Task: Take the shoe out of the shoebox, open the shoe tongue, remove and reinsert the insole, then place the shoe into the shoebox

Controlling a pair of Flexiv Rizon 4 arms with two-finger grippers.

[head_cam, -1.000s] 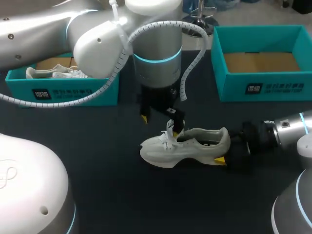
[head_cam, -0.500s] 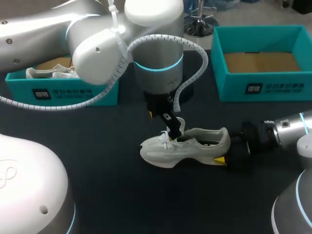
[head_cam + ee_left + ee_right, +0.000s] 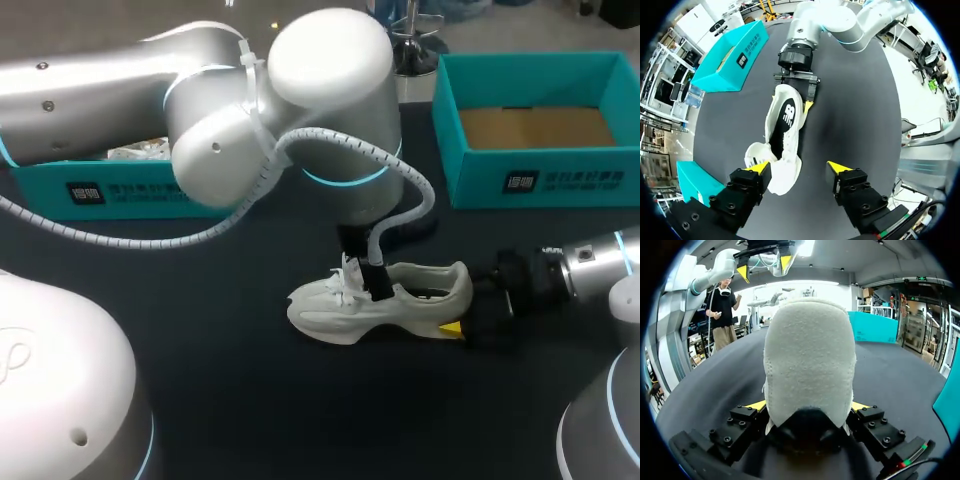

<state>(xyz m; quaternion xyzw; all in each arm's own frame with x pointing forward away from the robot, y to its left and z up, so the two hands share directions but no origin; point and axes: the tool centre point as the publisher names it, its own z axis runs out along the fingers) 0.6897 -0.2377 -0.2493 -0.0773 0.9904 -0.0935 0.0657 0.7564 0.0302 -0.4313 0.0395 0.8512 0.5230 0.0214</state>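
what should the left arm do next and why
Probably shift the left gripper sideways to centre its open fingers over the tongue, then close. The right gripper is shut on the heel of the shoe, steadying it, but the shoe lies under one left finger, not between both.

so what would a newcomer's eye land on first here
The white shoe mid-table, its heel clamped by the right claw. Then the bulky left arm hanging over it, open left claw at the tongue. A left box and right box, both teal, sit at the back.
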